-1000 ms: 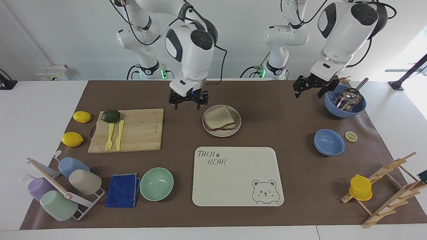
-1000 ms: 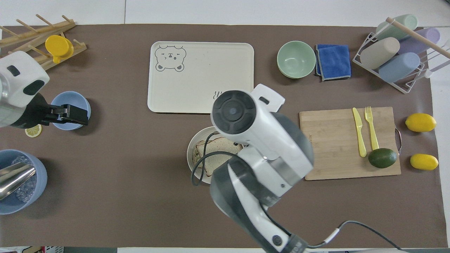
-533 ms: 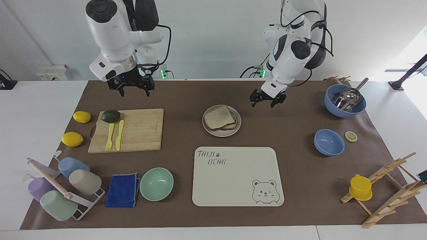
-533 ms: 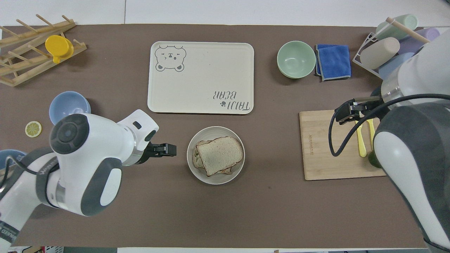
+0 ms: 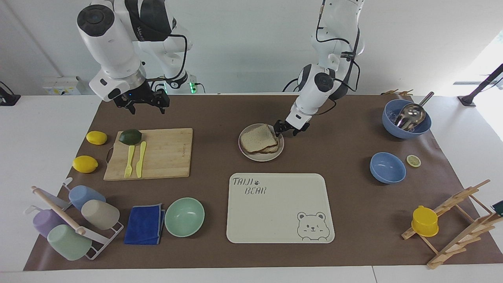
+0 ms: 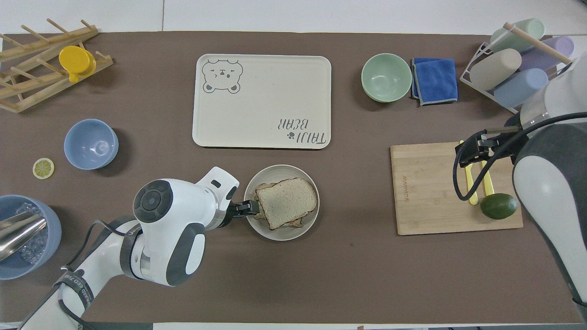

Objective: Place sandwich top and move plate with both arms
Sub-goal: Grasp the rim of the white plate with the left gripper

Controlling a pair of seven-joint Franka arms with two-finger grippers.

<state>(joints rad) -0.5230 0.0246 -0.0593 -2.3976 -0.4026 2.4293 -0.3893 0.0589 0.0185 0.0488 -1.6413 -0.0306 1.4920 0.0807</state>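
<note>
The sandwich top (image 5: 258, 138) is a pale brown bread slice lying on another slice on the round beige-grey plate (image 5: 261, 158), mid-table. In the overhead view the slice (image 6: 286, 201) covers most of the plate (image 6: 284, 233). My left gripper (image 5: 286, 131) is low at the plate's rim on the side toward the left arm's end, with its fingers apart; it also shows in the overhead view (image 6: 250, 208). My right gripper (image 5: 143, 106) is open and empty, raised over the edge of the wooden cutting board (image 5: 165, 153) farther from the robots, also in the overhead view (image 6: 467, 153).
A cream bear tray (image 5: 275, 212) lies just farther from the robots than the plate. A mint bowl (image 5: 184, 217) and blue cloth (image 5: 144, 225) lie beside it. The board holds a yellow fork, a knife and an avocado (image 5: 130, 136). Two blue bowls (image 5: 387, 168) stand toward the left arm's end.
The left gripper came from beside the blue bowls across and down to the plate's rim. The right gripper left the plate, rose and moved over the cutting board's edge. The sandwich has not moved.
</note>
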